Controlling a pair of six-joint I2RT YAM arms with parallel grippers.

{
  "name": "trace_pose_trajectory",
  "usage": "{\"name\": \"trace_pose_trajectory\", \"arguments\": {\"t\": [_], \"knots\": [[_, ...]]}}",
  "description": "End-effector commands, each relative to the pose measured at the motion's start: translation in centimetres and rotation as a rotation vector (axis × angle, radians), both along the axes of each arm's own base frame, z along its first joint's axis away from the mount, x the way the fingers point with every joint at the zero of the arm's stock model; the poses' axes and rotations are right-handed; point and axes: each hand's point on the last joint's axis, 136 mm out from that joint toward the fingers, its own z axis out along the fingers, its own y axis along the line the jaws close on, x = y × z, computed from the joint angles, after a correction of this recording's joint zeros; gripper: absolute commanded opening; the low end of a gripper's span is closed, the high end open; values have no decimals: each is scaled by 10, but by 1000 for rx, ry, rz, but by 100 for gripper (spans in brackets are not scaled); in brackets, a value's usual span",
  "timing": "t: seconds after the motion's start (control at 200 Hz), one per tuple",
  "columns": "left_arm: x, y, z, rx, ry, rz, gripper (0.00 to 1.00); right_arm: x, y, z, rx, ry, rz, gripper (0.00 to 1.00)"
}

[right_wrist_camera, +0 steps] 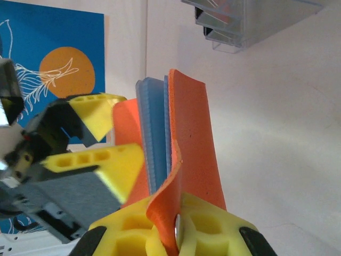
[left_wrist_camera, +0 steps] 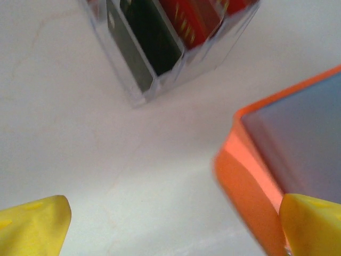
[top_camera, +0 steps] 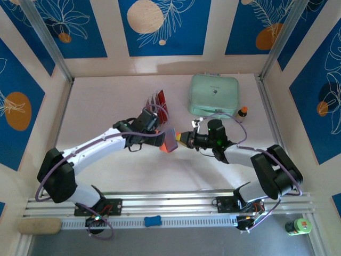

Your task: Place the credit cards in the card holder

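The orange card holder [top_camera: 171,141] is held upright above the table's middle. My right gripper [top_camera: 183,140] is shut on its snap flap [right_wrist_camera: 178,213], and its blue-grey inner folds [right_wrist_camera: 154,133] fan open. My left gripper [top_camera: 161,137] stands open right beside the holder's left side, one yellow fingertip [left_wrist_camera: 311,221] against the orange edge [left_wrist_camera: 250,181], nothing between the fingers. From the right wrist that gripper [right_wrist_camera: 114,143] shows left of the holder. The credit cards, red [left_wrist_camera: 194,18] and black [left_wrist_camera: 152,37], stand in a clear rack [top_camera: 157,104] just behind.
A mint-green case [top_camera: 214,95] lies at the back right, with a small orange-capped bottle [top_camera: 243,111] beside it. On the near rail sit a blue block [top_camera: 152,220], a beige pad [top_camera: 40,225] and a green bottle [top_camera: 298,226]. Patterned walls enclose the table.
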Motion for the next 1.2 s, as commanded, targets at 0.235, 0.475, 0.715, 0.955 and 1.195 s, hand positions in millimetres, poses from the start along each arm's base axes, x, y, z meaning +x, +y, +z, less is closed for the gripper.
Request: {"name": "trace_pose_trajectory", "arguments": {"t": [0.235,0.475,0.715,0.955,1.195], "knots": [[-5,17,-46,106,53,41,100,-3,10,-40,-48,-13,-51,0],[-2,22,-60,167,58,39,100,-12,7,-58,-111,-17,-117,0],[-1,28,-73,229,72,34,100,-17,0,-79,-198,33,-135,0],[2,35,-84,301,73,28,100,-22,3,-96,-209,77,-128,0],[6,41,-93,359,78,22,100,-27,0,-103,-240,96,-128,8]]}}
